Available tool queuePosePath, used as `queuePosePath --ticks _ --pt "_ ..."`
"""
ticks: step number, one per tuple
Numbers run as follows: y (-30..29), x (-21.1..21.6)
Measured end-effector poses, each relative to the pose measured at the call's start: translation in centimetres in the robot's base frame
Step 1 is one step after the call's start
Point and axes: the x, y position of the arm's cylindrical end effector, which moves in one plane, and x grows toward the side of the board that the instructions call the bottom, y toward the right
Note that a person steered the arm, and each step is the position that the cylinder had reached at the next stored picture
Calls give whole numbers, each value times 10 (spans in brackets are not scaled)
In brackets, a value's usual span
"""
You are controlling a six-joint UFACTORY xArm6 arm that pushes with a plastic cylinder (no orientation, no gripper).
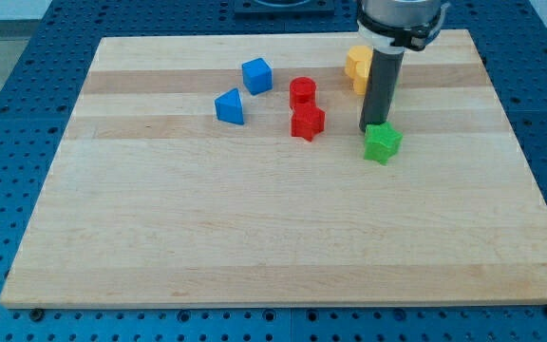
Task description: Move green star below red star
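Observation:
The green star (383, 143) lies on the wooden board (273, 228), right of centre. The red star (307, 122) lies to its left and slightly higher in the view. My tip (368, 130) stands at the green star's upper left edge, touching or nearly touching it, between the green star and the red star but much closer to the green one. The rod rises from there toward the view's top.
A red cylinder (302, 92) stands just above the red star. A blue cube (256, 75) and a blue triangular block (229, 106) lie further left. Yellow blocks (356, 66) sit behind the rod near the board's top edge.

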Motion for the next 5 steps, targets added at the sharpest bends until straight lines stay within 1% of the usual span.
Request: queuePosePath --ticks 1,2,3,4,5 --pt "0 0" --pt "68 2" --pt "113 3" --pt "100 7" --pt "75 19"
